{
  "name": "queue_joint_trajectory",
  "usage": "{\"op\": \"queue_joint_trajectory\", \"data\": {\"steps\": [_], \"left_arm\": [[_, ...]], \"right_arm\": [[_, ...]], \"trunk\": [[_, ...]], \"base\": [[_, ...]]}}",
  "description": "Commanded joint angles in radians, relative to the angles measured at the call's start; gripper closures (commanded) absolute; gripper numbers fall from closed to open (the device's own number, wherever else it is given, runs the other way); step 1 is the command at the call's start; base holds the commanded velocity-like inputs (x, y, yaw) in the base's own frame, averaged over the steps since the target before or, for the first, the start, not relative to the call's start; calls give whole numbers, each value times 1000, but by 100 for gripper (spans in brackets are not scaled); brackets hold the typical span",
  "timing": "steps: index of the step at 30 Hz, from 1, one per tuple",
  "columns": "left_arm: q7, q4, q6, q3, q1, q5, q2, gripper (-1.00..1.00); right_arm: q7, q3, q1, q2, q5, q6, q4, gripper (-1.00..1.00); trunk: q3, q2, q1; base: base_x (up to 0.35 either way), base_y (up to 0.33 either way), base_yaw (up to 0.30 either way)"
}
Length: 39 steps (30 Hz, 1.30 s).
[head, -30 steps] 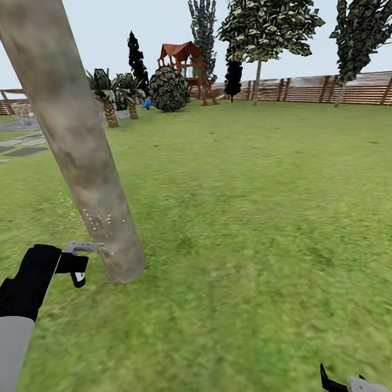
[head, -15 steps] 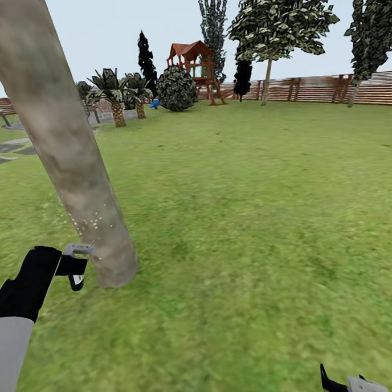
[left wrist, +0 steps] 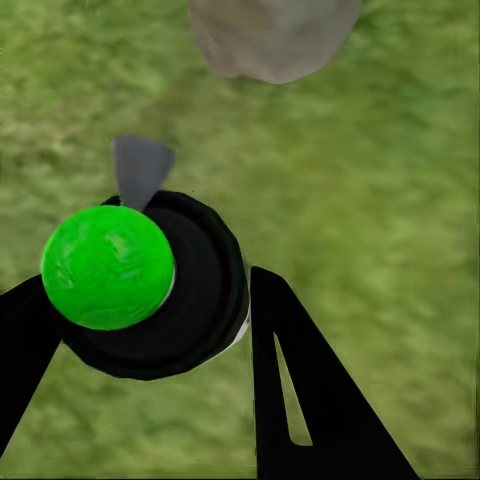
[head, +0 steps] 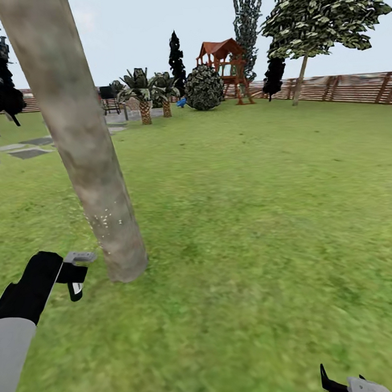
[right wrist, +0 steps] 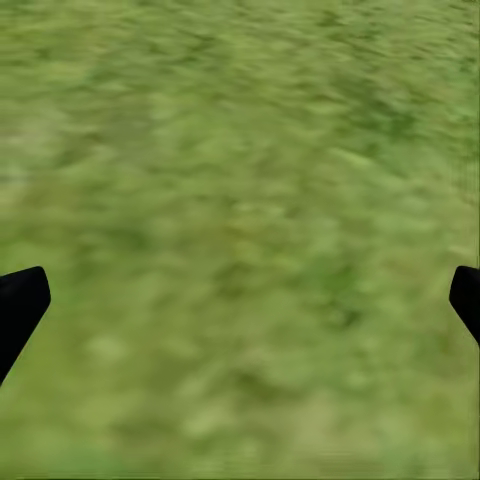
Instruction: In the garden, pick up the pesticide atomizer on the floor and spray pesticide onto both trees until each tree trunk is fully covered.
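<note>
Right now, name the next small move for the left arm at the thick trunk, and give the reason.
Probably lower the left gripper, shut on the green-capped black atomizer, to aim lower: white droplets speckle just a low band of the mottled grey-beige tree trunk, with bare bark below.

Tree trunk (head: 86,155) cut off overhead, its foliage out of frame, atomizer (left wrist: 140,285) body hidden beneath its green cap, right gripper (right wrist: 240,300) fingertips clipped at both edges

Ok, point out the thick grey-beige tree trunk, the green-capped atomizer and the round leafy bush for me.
thick grey-beige tree trunk (head: 82,144): head view, mid-height of the bark.
green-capped atomizer (left wrist: 108,266): left wrist view, on its round green top.
round leafy bush (head: 203,88): head view, centre of the foliage.
</note>
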Motion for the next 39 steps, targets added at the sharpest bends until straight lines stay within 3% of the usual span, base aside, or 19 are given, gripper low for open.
{"op": "queue_joint_trajectory", "data": {"steps": [1,5,11,14,16,21,22,23,24,25,26,27,32,39], "left_arm": [[0,19,0,0,0,0,0,100],[5,37,-33,0,0,0,0,100],[61,102,-98,3,0,5,-1,100],[111,142,-124,36,0,5,-1,100],[138,175,-179,52,0,7,-5,100],[146,227,-210,58,0,24,-20,100],[146,253,-220,68,0,25,-23,100],[162,288,-274,109,0,25,-32,100],[197,311,-324,140,0,24,-40,100],[231,333,-351,154,1,24,-44,100],[319,408,-400,173,15,28,-51,100],[344,441,-431,179,19,29,-52,100],[377,497,-532,184,24,30,-63,100],[383,501,-544,184,25,28,-82,100]], "right_arm": [[0,0,0,0,0,0,0,-100],[0,0,0,0,0,0,-1,-100],[0,0,0,0,0,0,-2,-100],[0,0,0,0,0,0,-2,-100],[0,0,0,0,0,0,-2,-100],[0,0,0,0,0,0,-2,-100],[0,0,0,0,0,0,-2,-100],[0,0,0,0,0,0,-1,-100],[0,0,0,0,0,0,-1,-100],[0,0,0,0,0,0,-1,-100],[0,0,0,0,0,0,-1,-100],[0,0,0,0,0,0,0,-100],[0,0,0,0,0,0,0,-100],[0,0,0,0,0,0,0,-100]], "trunk": [[0,0,0],[0,0,0],[0,0,0],[0,0,0],[0,0,0],[0,0,0],[0,0,0],[0,0,0],[0,0,0],[0,0,0],[0,0,0],[0,0,0],[0,0,0],[0,0,0]], "base": [[0,-273,57],[58,-273,15],[110,-273,1],[136,-273,0],[137,-273,8],[133,-273,206],[115,-273,271],[113,-273,275],[116,-273,276],[121,-273,276],[132,-265,277],[145,-249,277],[189,-223,277],[277,-141,275]]}}
